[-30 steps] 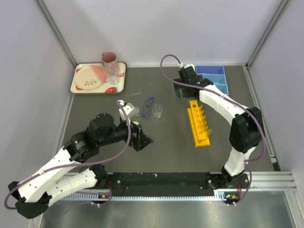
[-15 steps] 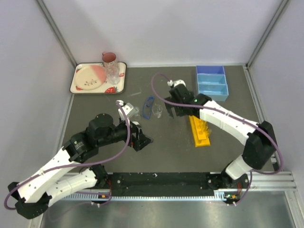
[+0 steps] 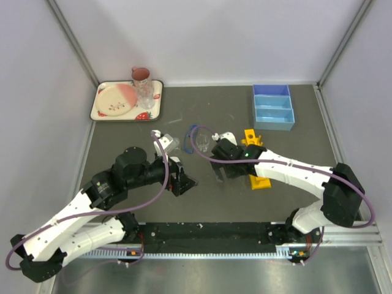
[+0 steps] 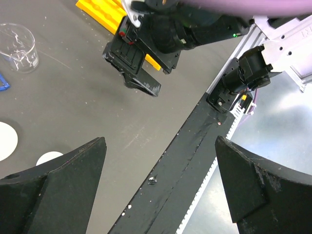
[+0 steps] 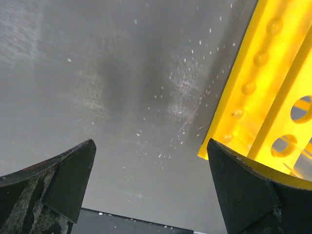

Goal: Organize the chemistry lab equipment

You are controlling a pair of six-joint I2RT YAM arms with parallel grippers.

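The yellow tube rack (image 3: pixel 257 180) lies right of centre, partly under my right arm; it also shows in the right wrist view (image 5: pixel 263 97) and the left wrist view (image 4: pixel 105 12). The small clear beaker (image 3: pixel 203 142) (image 4: pixel 18 47) stands next to the blue-rimmed goggles (image 3: pixel 191 131). Two small white dishes (image 4: pixel 48 158) lie near my left gripper. The blue divided tray (image 3: pixel 272 107) stands at the back right. My right gripper (image 3: pixel 222 174) (image 5: pixel 151 185) is open and empty, low over bare table just left of the rack. My left gripper (image 3: pixel 187 182) (image 4: pixel 161 185) is open and empty. A thin glass rod (image 3: pixel 175 120) lies faintly behind the goggles.
A cream strawberry tray (image 3: pixel 158 98) with a plate, a pink mug (image 3: pixel 141 75) and a clear tumbler (image 3: pixel 146 95) stands at the back left. A black rail (image 3: pixel 208 231) runs along the near edge. Grey walls close in the sides.
My right arm has swung from the blue tray at the back towards the near left, and its gripper is now low beside the rack. My left arm has not moved.
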